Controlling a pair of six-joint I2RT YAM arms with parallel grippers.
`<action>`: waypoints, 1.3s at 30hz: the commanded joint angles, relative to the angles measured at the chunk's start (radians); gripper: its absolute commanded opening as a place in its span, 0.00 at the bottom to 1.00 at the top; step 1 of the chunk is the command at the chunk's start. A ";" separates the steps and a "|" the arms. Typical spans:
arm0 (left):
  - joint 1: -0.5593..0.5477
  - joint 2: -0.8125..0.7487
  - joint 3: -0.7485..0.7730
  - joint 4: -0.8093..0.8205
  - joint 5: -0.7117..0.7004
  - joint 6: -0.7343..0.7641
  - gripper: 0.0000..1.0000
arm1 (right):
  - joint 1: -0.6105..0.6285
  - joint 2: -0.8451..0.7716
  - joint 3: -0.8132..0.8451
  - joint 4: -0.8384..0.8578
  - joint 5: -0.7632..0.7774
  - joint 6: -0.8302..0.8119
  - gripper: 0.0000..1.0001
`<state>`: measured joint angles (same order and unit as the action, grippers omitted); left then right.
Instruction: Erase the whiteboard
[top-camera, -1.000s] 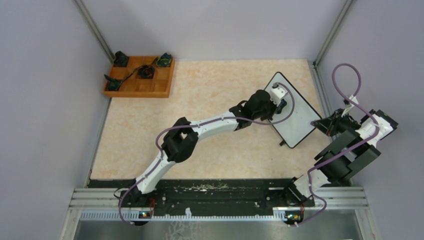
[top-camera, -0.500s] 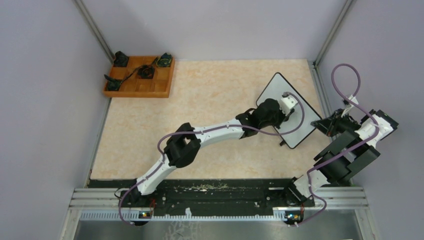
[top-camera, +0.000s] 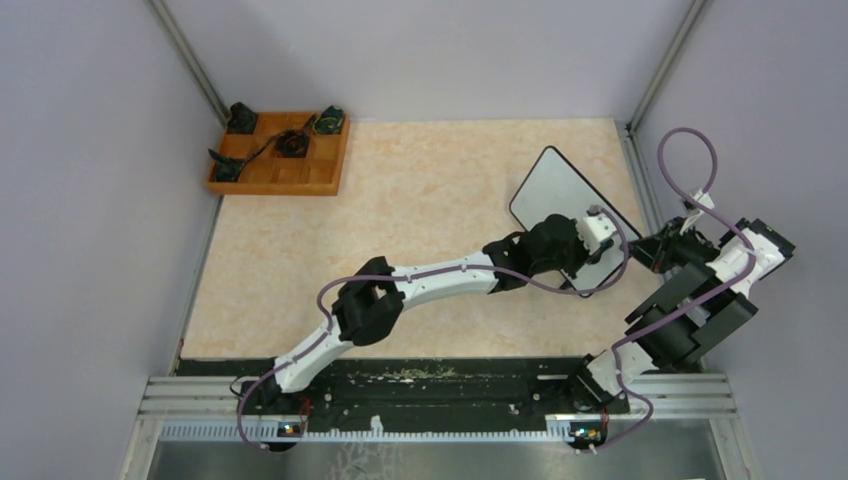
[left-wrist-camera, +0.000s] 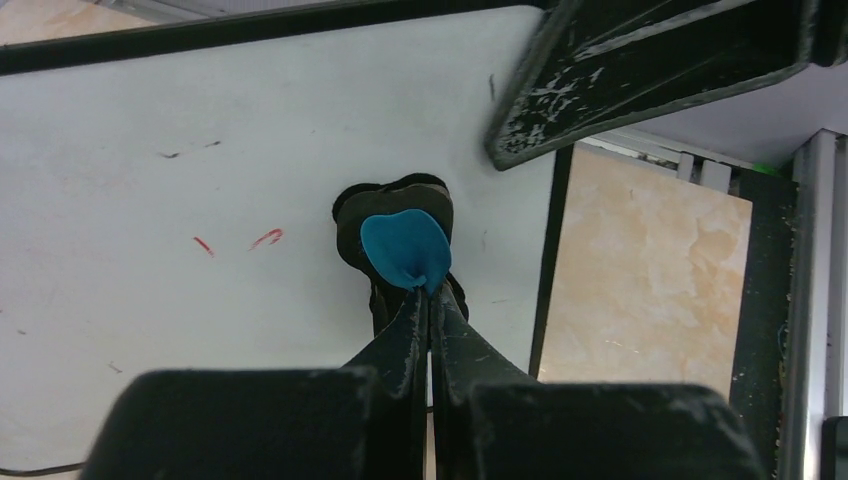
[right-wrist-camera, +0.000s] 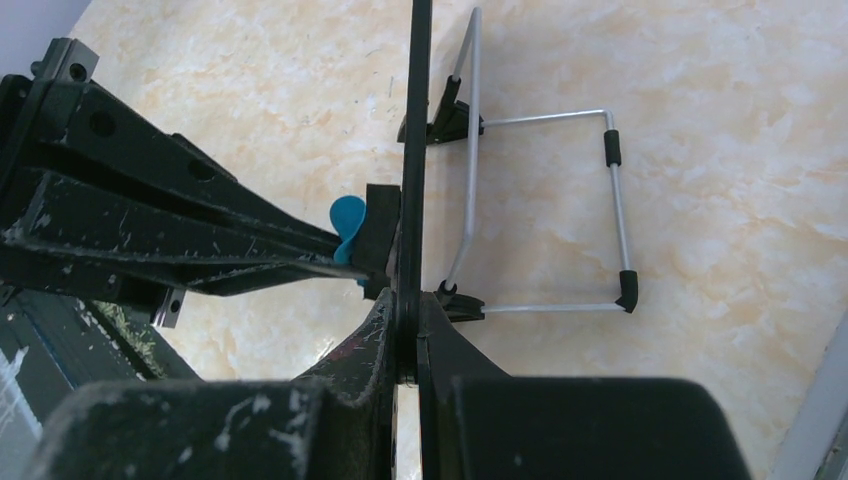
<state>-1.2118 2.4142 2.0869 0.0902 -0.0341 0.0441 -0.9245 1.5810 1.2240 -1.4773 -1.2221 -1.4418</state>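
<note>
White whiteboard (top-camera: 553, 190) stands propped at far right of table (top-camera: 420, 200), close to right wall. Few small red marks (left-wrist-camera: 265, 237) on face. Left gripper (left-wrist-camera: 428, 305) pinched tight on blue-topped eraser (left-wrist-camera: 403, 245), pad pressed on board near one edge. Right gripper (right-wrist-camera: 408, 335) squeezes board's thin black edge. Wire stand (right-wrist-camera: 545, 118) behind board. Wooden tray (top-camera: 275, 190) well apart, far left corner.

The whiteboard (left-wrist-camera: 150, 100) in front of my left jaws is smooth and white. The eraser (left-wrist-camera: 405, 248) between them has a smooth blue grip and a dark, soft-looking pad. Past my right jaws, the stand (right-wrist-camera: 472, 90) is shiny metal wire.
</note>
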 joint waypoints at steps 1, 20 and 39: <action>-0.014 -0.028 0.046 0.031 0.046 0.016 0.00 | 0.026 -0.029 -0.024 -0.023 0.066 -0.052 0.00; 0.049 0.013 0.087 0.021 -0.132 0.154 0.00 | 0.028 -0.032 -0.044 -0.023 0.080 -0.069 0.00; 0.098 -0.010 0.004 0.022 -0.091 0.083 0.00 | 0.030 -0.021 -0.049 -0.023 0.073 -0.073 0.00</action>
<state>-1.0874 2.4142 2.1304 0.0864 -0.1215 0.1493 -0.9184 1.5738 1.2041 -1.4643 -1.2442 -1.4631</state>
